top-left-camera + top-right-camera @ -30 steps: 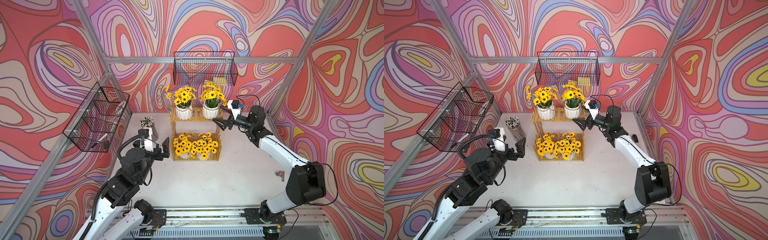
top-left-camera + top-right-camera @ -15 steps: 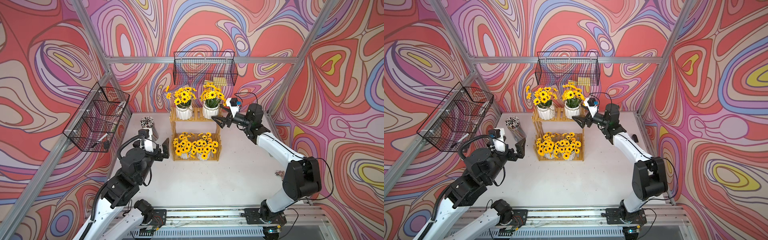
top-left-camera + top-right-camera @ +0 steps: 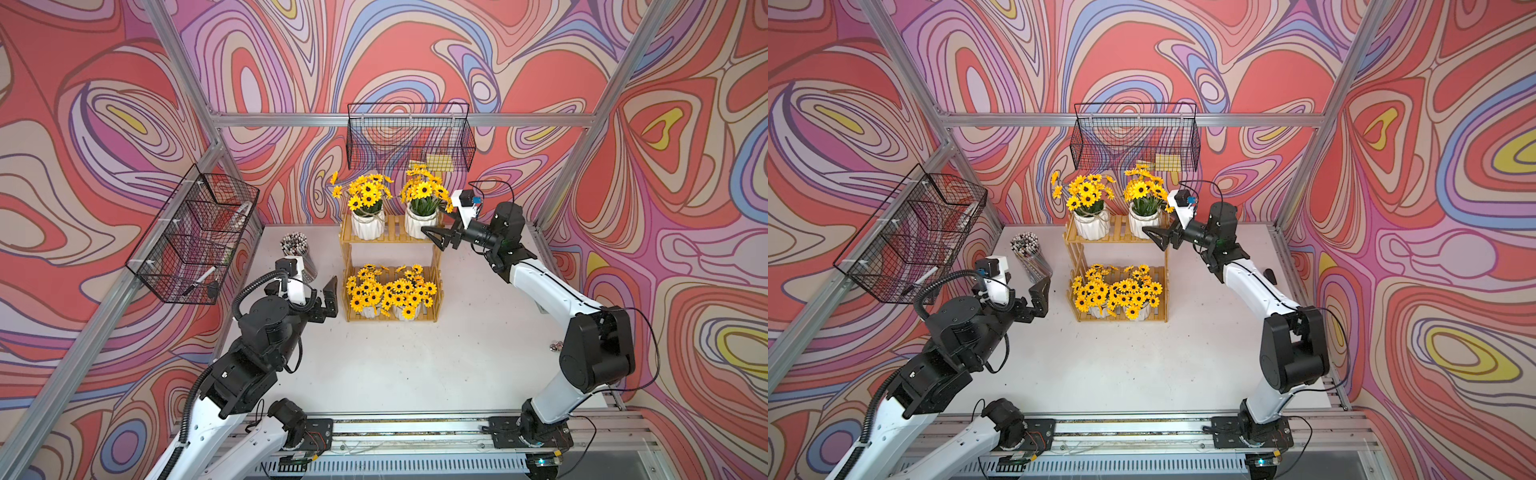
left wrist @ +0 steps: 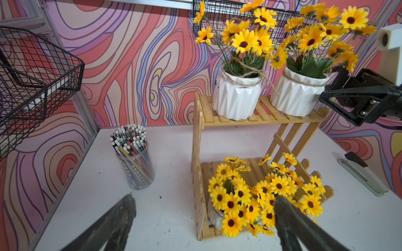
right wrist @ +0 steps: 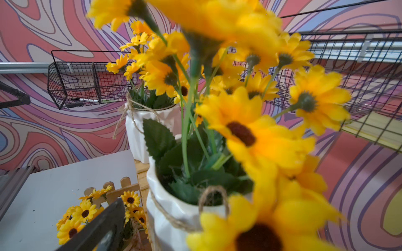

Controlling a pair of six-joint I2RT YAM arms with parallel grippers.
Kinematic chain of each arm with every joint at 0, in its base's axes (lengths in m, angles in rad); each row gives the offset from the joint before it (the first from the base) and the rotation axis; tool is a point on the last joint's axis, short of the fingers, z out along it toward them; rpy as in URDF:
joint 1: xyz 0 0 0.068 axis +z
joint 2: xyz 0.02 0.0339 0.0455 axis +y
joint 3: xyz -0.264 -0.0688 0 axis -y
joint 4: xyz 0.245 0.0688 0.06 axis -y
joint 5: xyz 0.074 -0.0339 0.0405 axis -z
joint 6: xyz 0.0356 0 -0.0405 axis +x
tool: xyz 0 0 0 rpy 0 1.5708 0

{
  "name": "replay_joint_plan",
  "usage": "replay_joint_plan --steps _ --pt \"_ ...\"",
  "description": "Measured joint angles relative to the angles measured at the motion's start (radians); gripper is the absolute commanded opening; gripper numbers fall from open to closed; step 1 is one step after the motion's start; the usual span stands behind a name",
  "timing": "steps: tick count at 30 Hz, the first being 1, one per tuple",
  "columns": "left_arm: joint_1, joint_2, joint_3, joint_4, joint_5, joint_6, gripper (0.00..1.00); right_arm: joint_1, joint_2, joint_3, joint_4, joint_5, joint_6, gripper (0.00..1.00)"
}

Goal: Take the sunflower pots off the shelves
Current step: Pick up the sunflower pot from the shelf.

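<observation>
Right arm (image 3: pixel 540 286): has reached further toward 9 o'clock since a second ago, bringing the right gripper (image 3: pixel 432 237) up to the upper tier of the shelves (image 3: pixel 395 232); left arm (image 3: pixel 266 324) unchanged.
Left gripper (image 4: pixel 204 196): nearest, at 9 o'clock of the table (image 3: pixel 395 365), jaws spread wide, holding nothing, facing the shelves.
Lower tier: two sunflower pots side by side, lower left pot (image 3: pixel 365 293) and lower right pot (image 3: pixel 411 291), yellow blooms nearly hiding the white ceramic.
Pencil cup (image 4: pixel 134 165): clear, packed with pencils standing on end, at 10 o'clock, apart from the shelves.
Upper tier: upper left pot (image 3: pixel 368 224) and upper right pot (image 3: pixel 419 222), upright at 12 o'clock, twine-tied, leaves and blooms inside.
Right gripper: jaws apart, nothing held, at 3 o'clock of the upper right pot; whether it touches cannot be told.
Side basket (image 3: pixel 195 241): black wire, on the wall at 9 o'clock, a white marker (image 3: pixel 199 279) lying inside.
Back basket (image 3: pixel 409 137): black wire, at 12 o'clock above the shelves, a yellow pad (image 3: pixel 436 160) at its 3 o'clock end.
</observation>
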State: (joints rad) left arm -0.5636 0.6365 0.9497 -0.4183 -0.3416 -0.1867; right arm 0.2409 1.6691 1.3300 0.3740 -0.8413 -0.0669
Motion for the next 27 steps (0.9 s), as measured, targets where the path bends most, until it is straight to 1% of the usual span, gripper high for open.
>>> replay_joint_plan --steps 11,27 --pt "0.000 -0.014 0.000 -0.004 0.000 0.000 1.00 0.000 0.027 0.030 0.019 -0.031 0.033 0.98" --pt "0.000 -0.028 0.000 -0.005 0.000 -0.002 1.00 0.021 0.082 0.090 0.000 -0.012 0.035 0.98"
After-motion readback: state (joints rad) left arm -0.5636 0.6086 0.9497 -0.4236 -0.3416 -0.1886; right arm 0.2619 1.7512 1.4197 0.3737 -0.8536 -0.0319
